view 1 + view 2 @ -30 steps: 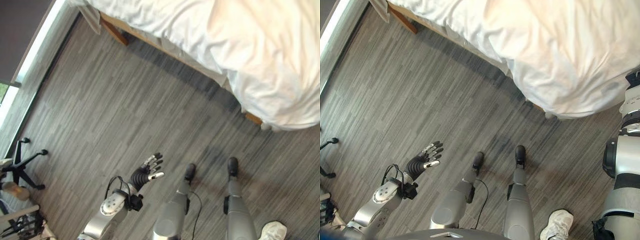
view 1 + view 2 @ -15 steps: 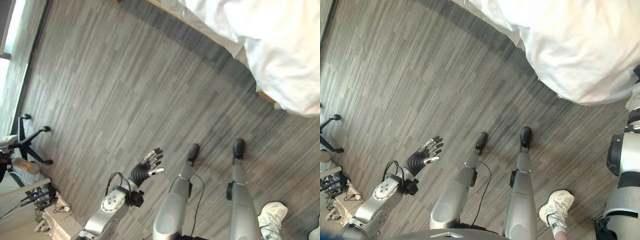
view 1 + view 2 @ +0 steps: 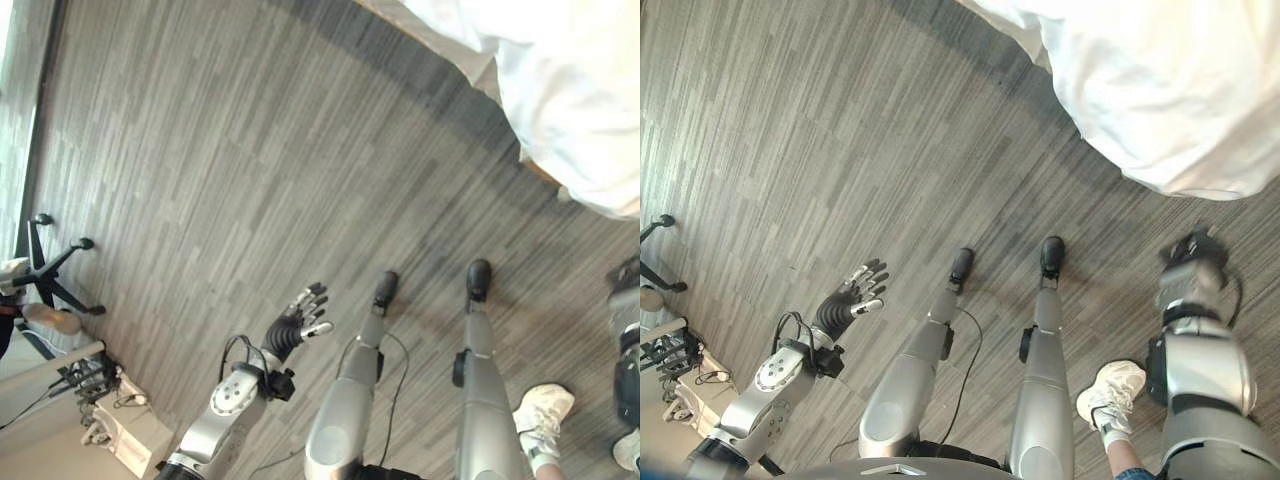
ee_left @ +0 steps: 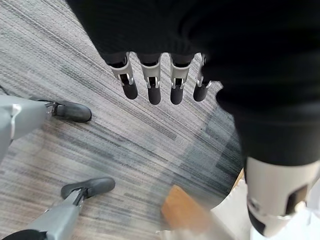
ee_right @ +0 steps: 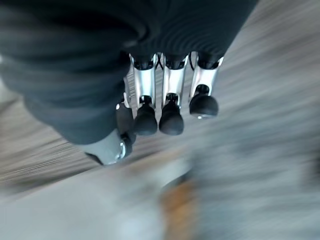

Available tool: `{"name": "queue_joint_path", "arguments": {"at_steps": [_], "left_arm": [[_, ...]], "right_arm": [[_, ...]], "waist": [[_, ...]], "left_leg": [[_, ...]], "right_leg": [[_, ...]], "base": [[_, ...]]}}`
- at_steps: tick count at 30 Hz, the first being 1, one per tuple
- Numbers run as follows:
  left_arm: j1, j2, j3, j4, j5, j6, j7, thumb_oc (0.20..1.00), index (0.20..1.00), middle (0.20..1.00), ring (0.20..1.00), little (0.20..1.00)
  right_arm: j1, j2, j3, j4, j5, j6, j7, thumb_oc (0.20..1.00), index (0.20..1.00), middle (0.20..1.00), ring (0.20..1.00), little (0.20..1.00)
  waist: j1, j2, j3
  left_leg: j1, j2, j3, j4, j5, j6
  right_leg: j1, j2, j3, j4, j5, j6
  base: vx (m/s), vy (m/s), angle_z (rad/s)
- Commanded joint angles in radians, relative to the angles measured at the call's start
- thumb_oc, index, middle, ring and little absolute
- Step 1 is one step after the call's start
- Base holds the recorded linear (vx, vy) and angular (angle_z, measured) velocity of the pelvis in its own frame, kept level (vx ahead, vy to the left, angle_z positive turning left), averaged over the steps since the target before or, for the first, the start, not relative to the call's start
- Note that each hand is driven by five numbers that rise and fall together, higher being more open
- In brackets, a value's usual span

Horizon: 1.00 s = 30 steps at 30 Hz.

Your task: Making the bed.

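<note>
From the head views, the soft white duvet [image 3: 580, 110] drapes over the bed's corner, well apart from both hands; it looks light and floppy, best pinched at its hanging hem. The left hand [image 3: 848, 298] hangs empty, fingers spread. Wrist views show the right hand [image 5: 167, 95] empty too, fingers loose. Since a second ago, the right arm has swung down and inward.
</note>
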Motion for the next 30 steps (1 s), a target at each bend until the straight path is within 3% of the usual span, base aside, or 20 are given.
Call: {"name": "queue_joint_path", "arguments": {"at_steps": [1, 7, 13, 18, 19, 22, 23, 24, 25, 26, 27, 30], "left_arm": [[0.008, 0.016, 0.010, -0.047, -0.012, -0.044, -0.005, 1.000, 1.000, 1.000, 1.000, 1.000], [-0.010, 0.016, 0.023, -0.037, -0.013, -0.044, -0.018, 1.000, 1.000, 1.000, 1.000, 1.000], [-0.026, 0.021, 0.063, 0.003, 0.005, -0.043, -0.038, 1.000, 1.000, 1.000, 1.000, 1.000], [-0.045, 0.006, 0.080, 0.044, 0.055, -0.041, -0.074, 1.000, 1.000, 1.000, 1.000, 1.000], [-0.041, -0.001, 0.087, 0.057, 0.073, -0.046, -0.071, 1.000, 1.000, 1.000, 1.000, 1.000], [-0.027, 0.001, 0.115, 0.051, 0.102, -0.045, -0.072, 1.000, 1.000, 1.000, 1.000, 1.000], [-0.017, -0.008, 0.137, 0.054, 0.135, -0.052, -0.064, 1.000, 1.000, 1.000, 1.000, 1.000], [-0.018, -0.017, 0.143, 0.064, 0.147, -0.051, -0.054, 1.000, 1.000, 1.000, 1.000, 1.000], [-0.022, -0.037, 0.149, 0.076, 0.159, -0.049, -0.043, 1.000, 1.000, 1.000, 1.000, 1.000], [-0.022, -0.037, 0.149, 0.076, 0.159, -0.049, -0.043, 1.000, 1.000, 1.000, 1.000, 1.000], [-0.029, -0.079, 0.155, 0.086, 0.168, -0.043, -0.019, 1.000, 1.000, 1.000, 1.000, 1.000], [-0.021, -0.133, 0.156, 0.080, 0.159, -0.037, 0.001, 1.000, 1.000, 1.000, 1.000, 1.000]], "right_arm": [[0.025, -0.111, 0.001, -0.079, 0.006, -0.073, 0.016, 0.200, 0.200, 0.200, 0.200, 0.200], [0.223, -0.042, -0.076, -0.282, 0.005, -0.138, 0.015, 0.200, 0.200, 0.200, 0.200, 0.200], [0.487, 0.181, -0.049, -0.683, -0.156, -0.168, 0.007, 0.200, 0.200, 0.200, 0.200, 0.200], [0.715, 0.320, -0.039, -0.995, -0.253, -0.159, 0.065, 0.200, 0.200, 0.200, 0.200, 0.200], [0.746, 0.343, -0.020, -1.048, -0.283, -0.154, 0.088, 0.200, 0.200, 0.200, 0.200, 0.200], [0.779, 0.350, 0.005, -1.134, -0.350, -0.137, 0.099, 0.200, 0.200, 0.200, 0.200, 0.200], [0.801, 0.371, 0.038, -1.189, -0.370, -0.134, 0.117, 0.200, 0.200, 0.200, 0.200, 0.200], [0.809, 0.389, 0.053, -1.210, -0.368, -0.129, 0.121, 0.495, 0.495, 0.495, 0.495, 0.495], [0.822, 0.403, 0.061, -1.217, -0.366, -0.123, 0.130, 1.000, 1.000, 1.000, 1.000, 1.000], [0.822, 0.403, 0.061, -1.217, -0.366, -0.123, 0.130, 1.000, 1.000, 1.000, 1.000, 1.000], [0.839, 0.427, 0.068, -1.248, -0.383, -0.115, 0.119, 1.000, 1.000, 1.000, 1.000, 1.000], [0.849, 0.469, 0.108, -1.251, -0.351, -0.104, 0.113, 1.000, 1.000, 1.000, 1.000, 1.000]], "waist": [[-0.028, -0.032, 0.020], [-0.073, -0.106, -0.018], [-0.104, -0.209, -0.089], [-0.176, -0.254, -0.181], [-0.182, -0.262, -0.199], [-0.178, -0.270, -0.217], [-0.164, -0.263, -0.227], [-0.163, -0.261, -0.236], [-0.162, -0.257, -0.253], [-0.162, -0.257, -0.255], [-0.163, -0.251, -0.293], [-0.154, -0.263, -0.366]], "left_leg": [[0.048, 0.000, -0.002, 0.006, 0.011, 0.009], [0.110, 0.009, 0.014, 0.036, -0.023, 0.015], [0.235, 0.007, 0.070, 0.102, -0.103, 0.043], [0.372, -0.034, 0.129, 0.061, -0.133, 0.082], [0.399, -0.038, 0.150, 0.043, -0.130, 0.086], [0.421, -0.041, 0.179, 0.047, -0.131, 0.097], [0.436, -0.028, 0.225, 0.061, -0.126, 0.108], [0.445, -0.025, 0.243, 0.062, -0.121, 0.112], [0.453, -0.024, 0.261, 0.057, -0.110, 0.116], [0.450, -0.025, 0.262, 0.056, -0.108, 0.116], [0.462, -0.033, 0.277, 0.053, -0.104, 0.117], [0.473, -0.061, 0.294, 0.046, -0.111, 0.112]], "right_leg": [[0.105, -0.018, 0.025, 0.041, -0.095, 0.030], [0.175, -0.024, 0.027, 0.039, -0.094, 0.040], [0.274, -0.026, 0.066, 0.057, -0.099, 0.064], [0.331, -0.056, 0.112, 0.046, -0.048, 0.114], [0.335, -0.060, 0.105, 0.041, -0.013, 0.124], [0.338, -0.056, 0.057, 0.076, -0.024, 0.124], [0.371, -0.054, -0.043, 0.204, -0.103, 0.109], [0.392, -0.047, -0.064, 0.247, -0.129, 0.103], [0.410, -0.036, -0.075, 0.302, -0.154, 0.099], [0.406, -0.037, -0.074, 0.302, -0.151, 0.099], [0.450, -0.014, -0.087, 0.337, -0.186, 0.091], [0.558, -0.017, -0.097, 0.179, -0.222, 0.072]], "base": [[0.00, 0.034, 0.02], [0.00, 0.037, 0.00], [0.02, 0.117, -0.21], [-0.03, 0.286, -0.33], [-0.08, 0.289, -0.21], [-0.16, 0.164, -0.49], [-0.22, 0.193, -1.02], [-0.28, 0.249, -1.25], [-0.12, 0.115, -1.12], [-0.12, 0.117, -0.95], [-0.09, 0.079, -0.54], [-0.07, 0.051, -0.09]]}}
